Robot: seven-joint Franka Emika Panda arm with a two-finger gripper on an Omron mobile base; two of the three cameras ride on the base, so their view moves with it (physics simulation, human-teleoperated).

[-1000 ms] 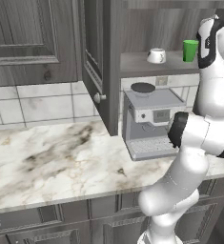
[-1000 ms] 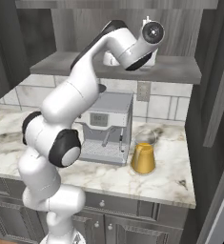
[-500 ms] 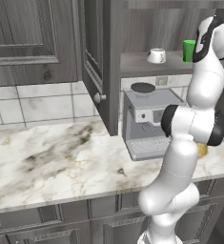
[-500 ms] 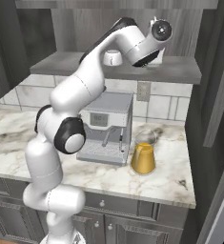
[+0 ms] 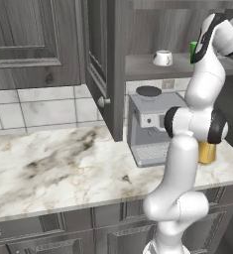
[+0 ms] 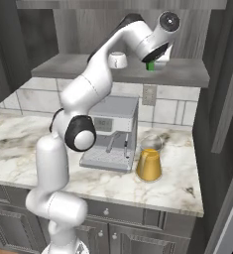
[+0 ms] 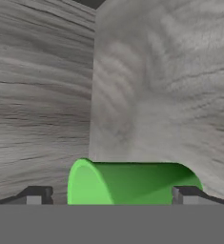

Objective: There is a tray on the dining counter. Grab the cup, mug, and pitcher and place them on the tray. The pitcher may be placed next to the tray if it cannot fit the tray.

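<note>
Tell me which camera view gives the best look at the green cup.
The hand view: the cup fills the lower middle, its rim and side clear between the pincer tips. In the left base view just a green sliver shows behind the arm, and in the right base view a small patch under the hand.

- A grey espresso machine (image 5: 152,130) stands on the marble desk (image 5: 53,168) before me, its back to the white tiled wall (image 5: 33,106).
- A grey wooden shelf (image 6: 177,74) runs above it.
- A dark wood cabinet door (image 5: 100,59) hangs open, knob (image 5: 104,102) showing.
- Grey drawers (image 6: 113,213) sit under the desk.
</note>
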